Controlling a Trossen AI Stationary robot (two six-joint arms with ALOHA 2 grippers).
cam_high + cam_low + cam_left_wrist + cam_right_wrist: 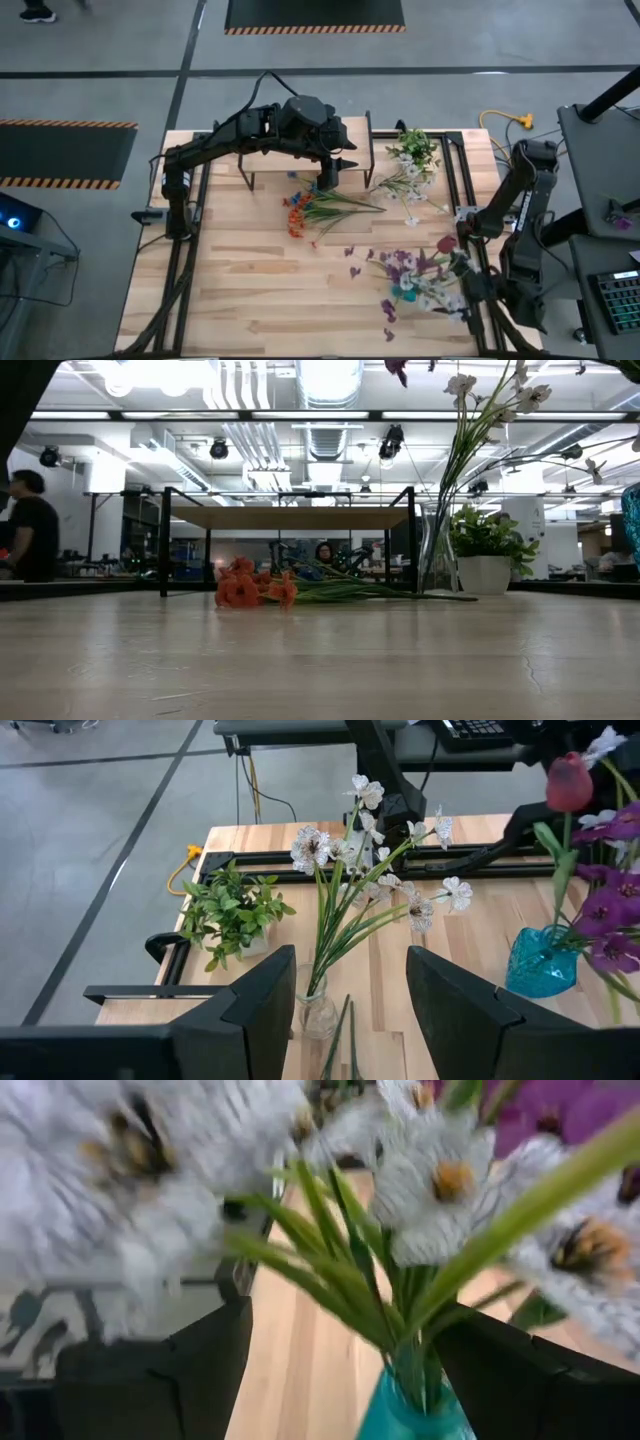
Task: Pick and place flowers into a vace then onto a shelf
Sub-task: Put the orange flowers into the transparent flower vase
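Hovering over the back of the worktop (250, 290), the left tool (335, 176) sits just in front of the shelf (290, 517) with its fingers (262, 1010) spread and nothing pinched between them. A bunch of orange flowers (297, 212) lies flat on the worktop right below and in front of it, blooms toward the left arm's side and green stems running toward the right. The low view shows that bunch (245, 588) resting in front of the shelf legs, not on the board.

Past the left tool stands a clear glass vase (318, 1015) holding white flowers (375, 850), upright, with the stems fanning out. A small potted plant (232, 910) stands just beside it, at the back edge of the worktop.

The right tool (345, 1320) is at the right front of the worktop. Its fingers (150, 1380) are spread among the white blooms above a teal vase (415, 1415), with a clear gap between them, so they are not pinching it. That vase holds white blooms (440, 1190), purple flowers (400, 262) and one dark red bloom (568, 782). A few purple blooms reach out on stems above the wood near it.

The shelf board itself can be seen carrying nothing in the low view. A person (30, 525) stands in the room behind, far left.
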